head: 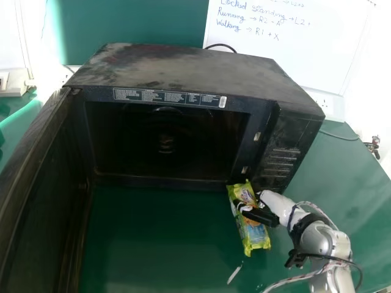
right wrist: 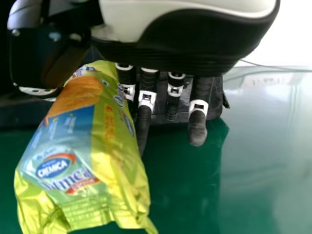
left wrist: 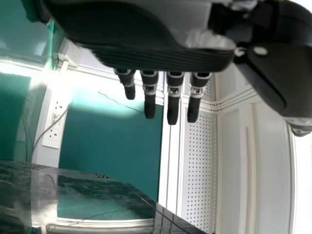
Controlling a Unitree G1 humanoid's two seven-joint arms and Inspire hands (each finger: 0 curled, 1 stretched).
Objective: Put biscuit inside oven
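Gaping oven (head: 183, 68), biscuit pack (head: 255, 237) outside.

Head view: oven door (head: 46, 207) cut off @ L & btm edges; label (head: 168, 97) print too sm. to read; R hand (head: 263, 215) hides pt. of biscuit pkt (head: 255, 237). L wrist view's edge cuts off L hand (left wrist: 161, 48).

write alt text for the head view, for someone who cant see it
The right robot hand grips a yellow-green biscuit packet in front of a black microwave oven, near the opening's lower right corner. The oven's door stands open at the left. It all sits on a green table, with a whiteboard behind.
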